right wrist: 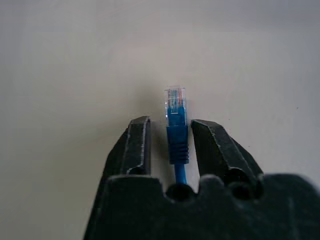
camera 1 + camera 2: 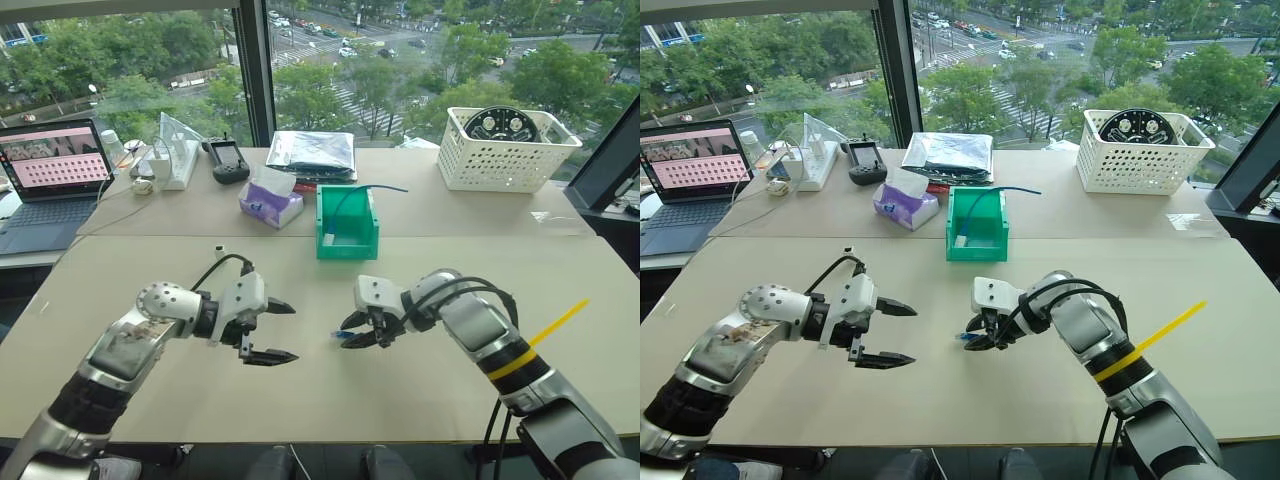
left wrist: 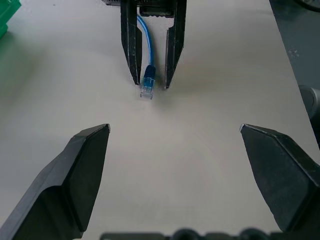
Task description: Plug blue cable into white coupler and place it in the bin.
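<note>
Head view, left hand: your robot's left hand hovers over the pale beige tabletop with its two black fingers spread wide and nothing between them.
Head view, right hand: your right hand sits at 3 o'clock of the left one. The two point at each other with a stretch of bare tabletop between them.
Head view, cable: the thin blue cable with a clear plug shows as a small blue end at the right hand's fingertips, low on the tabletop.
Head view, bin: the small bright green plastic bin stands at 12 o'clock of the two hands, well apart from them. A second thin blue cable curves out of it over the back wall.
Head view, neighbours: you have a purple-and-white tissue box at 9 o'clock of the bin and a white lattice basket at about 2 o'clock.
Left wrist view, left hand: its fingers stand far apart, with bare tabletop between them.
Left wrist view, right hand: the opposite hand's fingers flank the blue cable, and the clear plug pokes out just past their tips onto the tabletop.
Right wrist view, grip: the fingers are parted a little. The cable's ribbed blue boot runs between them with a thin gap on each side, so you see no pinch.
</note>
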You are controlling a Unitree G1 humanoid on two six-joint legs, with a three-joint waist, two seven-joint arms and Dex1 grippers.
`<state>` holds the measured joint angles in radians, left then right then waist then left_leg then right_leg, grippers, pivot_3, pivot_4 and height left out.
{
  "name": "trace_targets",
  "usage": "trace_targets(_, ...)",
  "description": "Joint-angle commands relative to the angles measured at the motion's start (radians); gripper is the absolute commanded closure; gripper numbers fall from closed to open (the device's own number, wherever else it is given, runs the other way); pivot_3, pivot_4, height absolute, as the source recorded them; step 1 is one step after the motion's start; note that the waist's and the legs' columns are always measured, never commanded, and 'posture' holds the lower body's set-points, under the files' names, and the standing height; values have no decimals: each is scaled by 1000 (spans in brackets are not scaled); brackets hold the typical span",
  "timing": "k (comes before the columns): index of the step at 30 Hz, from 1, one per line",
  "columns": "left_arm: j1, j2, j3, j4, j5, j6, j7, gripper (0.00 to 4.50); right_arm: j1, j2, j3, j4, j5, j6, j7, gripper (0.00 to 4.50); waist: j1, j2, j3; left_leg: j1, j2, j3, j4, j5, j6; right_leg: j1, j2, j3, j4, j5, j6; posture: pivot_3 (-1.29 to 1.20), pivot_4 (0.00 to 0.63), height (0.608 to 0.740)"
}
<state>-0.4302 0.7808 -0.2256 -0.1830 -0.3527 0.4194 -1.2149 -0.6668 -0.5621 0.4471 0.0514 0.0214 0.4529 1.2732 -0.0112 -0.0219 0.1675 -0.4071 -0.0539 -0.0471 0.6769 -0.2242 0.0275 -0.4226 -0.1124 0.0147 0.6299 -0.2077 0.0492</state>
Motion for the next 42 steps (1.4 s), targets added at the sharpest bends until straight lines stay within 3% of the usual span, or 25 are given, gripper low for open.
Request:
trace_targets(1,-57,-35,-30,55,39,-47,-18,0,7,-38,-85,-115,42,56,-26,1385,-1,0,0,0,0,0,0,0,0,0,0,0,0,0,0,0,150,728)
trace_targets(4,-93,-77,-49,98,50,-59,-31,0,24,-72,-180,-226,117,176,-47,399,-3,0,0,0,0,0,0,0,0,0,0,0,0,0,0,0,150,728)
trace_targets(12,-168,-213,-150,280,158,-168,-39,0,174,-191,-497,-551,330,515,-183,399,12,0,0,-1,0,-1,0,0,0,1,-1,-1,-1,0,0,0,150,728)
trace_targets(21,-166,-321,-193,379,236,-206,2,0,305,-209,-645,-705,471,677,-326,399,14,-1,0,-2,0,-1,1,0,0,0,-1,-1,0,0,1,0,150,728)
trace_targets(26,-158,-329,-215,403,292,-221,18,0,373,-234,-724,-754,556,733,-358,399,20,-1,0,-3,0,-1,2,0,1,1,-2,-1,-1,0,1,0,150,728)
trace_targets(29,-156,-351,-211,431,299,-218,37,705,393,-250,-732,-757,579,727,-382,296,21,-1,0,-3,0,-1,2,0,1,1,-2,-1,-1,0,2,0,150,728)
trace_targets(32,-159,-358,-217,455,315,-229,43,1831,406,-264,-733,-756,599,723,-403,296,22,-1,0,-2,0,-1,2,0,1,2,-1,-1,-1,-4,8,0,150,728)
trace_targets(39,-156,-378,-194,453,290,-213,50,4162,514,-280,-767,-782,679,802,-444,296,24,-1,0,-2,1,-1,2,0,1,3,-2,-1,-1,-4,8,0,150,728)
trace_targets(42,-158,-416,-143,406,227,-152,77,4162,577,-175,-857,-808,794,912,-502,296,24,-2,0,-3,0,-2,2,0,1,2,-2,-1,-1,-2,5,0,150,728)
